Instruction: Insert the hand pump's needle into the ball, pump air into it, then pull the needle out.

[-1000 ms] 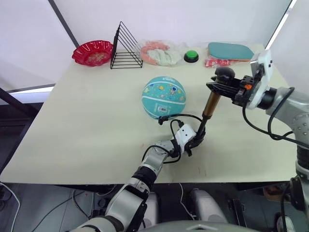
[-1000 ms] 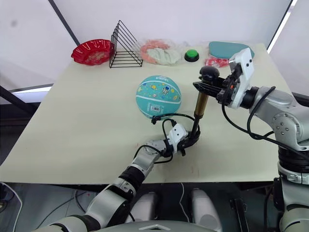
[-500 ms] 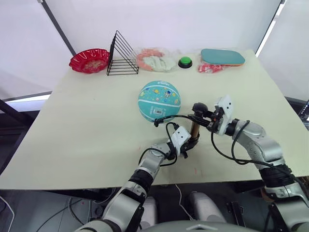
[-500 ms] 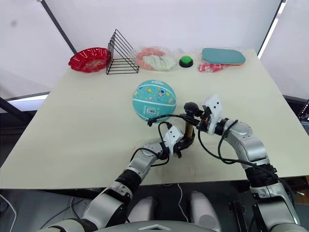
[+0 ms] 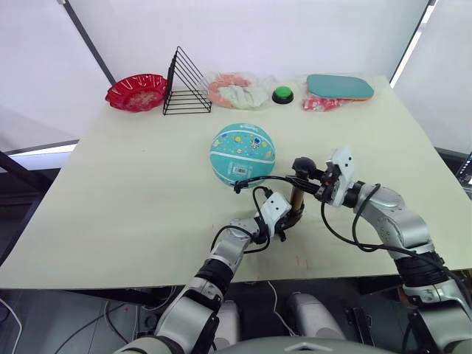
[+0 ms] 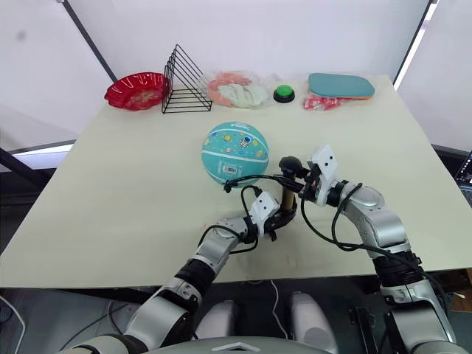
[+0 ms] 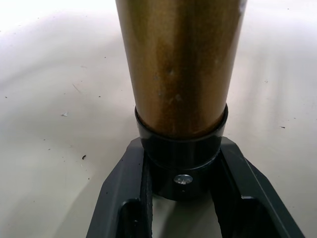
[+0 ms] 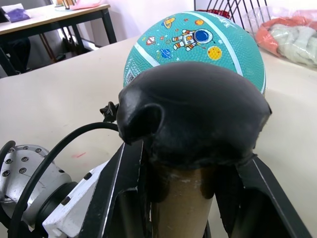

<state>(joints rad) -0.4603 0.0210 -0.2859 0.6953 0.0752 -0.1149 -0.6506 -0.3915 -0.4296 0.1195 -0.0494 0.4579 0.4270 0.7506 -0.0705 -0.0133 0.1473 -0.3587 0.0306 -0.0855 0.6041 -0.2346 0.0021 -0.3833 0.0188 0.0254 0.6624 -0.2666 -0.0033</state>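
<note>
Two grippers hold the pump (image 5: 297,193), one at each end. The left gripper (image 7: 182,183) has its two black fingers (image 7: 130,198) closed against the black collar at the base of the gold cylinder, one finger on each side, as the left wrist view shows; in the head views that gripper (image 5: 289,219) sits low by the table (image 5: 133,184), near its front edge. The right gripper (image 8: 188,173) grips the pump just under the black handle (image 8: 190,111), its fingers (image 8: 126,198) pressed on either side of the shaft; in the head views it (image 5: 316,179) reaches in from the right at the pump's top. Between the two grips the pump stands roughly upright, base down at the table and handle up. A thin black hose (image 5: 265,179) loops from the pump toward the ball (image 5: 243,153) and ends at the ball's near side, just below its white barcode label; the needle itself is too small to make out, so whether it is in the ball cannot be told. The ball rests on the table just beyond and to the left of the pump, apart from both grippers. Along the far edge lie a red bowl (image 5: 137,91), a black wire rack (image 5: 186,85), a bag of cloth (image 5: 234,91), a green button (image 5: 282,95) and a teal case (image 5: 340,85).
</note>
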